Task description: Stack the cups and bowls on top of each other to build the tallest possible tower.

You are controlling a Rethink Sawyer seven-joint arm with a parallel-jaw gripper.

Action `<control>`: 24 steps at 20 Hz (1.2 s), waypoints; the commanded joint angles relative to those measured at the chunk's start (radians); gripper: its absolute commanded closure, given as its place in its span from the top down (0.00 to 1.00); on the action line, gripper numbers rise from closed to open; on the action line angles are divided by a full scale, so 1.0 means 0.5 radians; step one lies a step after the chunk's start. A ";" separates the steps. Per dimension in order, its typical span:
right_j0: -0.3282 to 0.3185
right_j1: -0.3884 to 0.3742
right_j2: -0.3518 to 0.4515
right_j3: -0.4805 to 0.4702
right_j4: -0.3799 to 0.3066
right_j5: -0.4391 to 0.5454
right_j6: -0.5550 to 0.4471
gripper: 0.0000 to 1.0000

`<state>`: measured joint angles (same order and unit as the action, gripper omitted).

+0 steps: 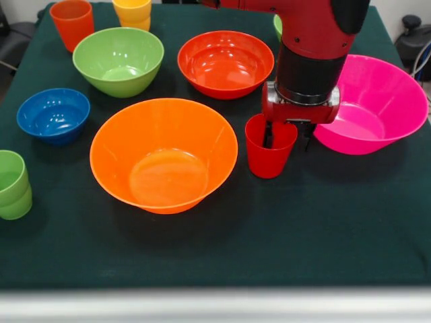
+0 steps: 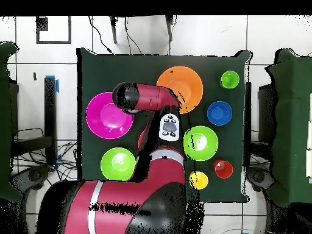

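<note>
Right beside the big orange bowl [image 1: 163,155], between it and the pink bowl [image 1: 372,102], the gripper [image 1: 288,138] is coming straight down onto the red cup [image 1: 270,146]. One finger is dipping inside the cup's mouth, the other is sitting outside its wall on the pink-bowl side, so the jaws are straddling the rim. Whether they're clamped or just set around it, can't tell from the front view; the arm is hiding the cup entirely in the overhead view. Cup is standing upright on the cloth, not lifted.

Judging by this, the step in hand is the grasp on the red cup, i.e. the 1st pick. No tower is showing yet; the orange bowl is sitting empty, mouth up.

Working outward from the orange bowl: the red-orange bowl [image 1: 225,63] is lying behind it, a green bowl [image 1: 118,60] behind and to the other side, w/ an orange cup [image 1: 72,22] and yellow cups [image 1: 133,13] further back. The blue bowl [image 1: 54,114] is sitting on the side away from the red cup, and nested green cups [image 1: 13,184] are standing beyond that at the table edge. A 2nd green bowl [image 2: 117,163] is showing from overhead, w/ just a sliver of it visible behind the arm in the front view.

Next move prob. needs a firm pinch on the rim, a straight lift clear of both neighbouring bowls, then a short carry over the orange bowl. Thin rim grip may let the cup tilt, so a slow lift looks wise.
</note>
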<state>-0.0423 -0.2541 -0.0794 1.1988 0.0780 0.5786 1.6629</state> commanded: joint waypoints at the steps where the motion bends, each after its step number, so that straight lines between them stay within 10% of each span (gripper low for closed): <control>1: 0.021 0.087 0.099 -0.074 -0.092 0.102 0.113 1.00; 12: 0.065 0.156 0.040 -0.212 -0.069 0.225 0.144 1.00; 13: 0.071 0.160 0.028 -0.224 -0.065 0.241 0.139 0.00; 24: 0.104 0.181 -0.018 -0.276 -0.050 0.318 0.166 0.00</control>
<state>-0.0124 -0.1962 -0.1334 1.1034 0.0780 0.5982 1.6629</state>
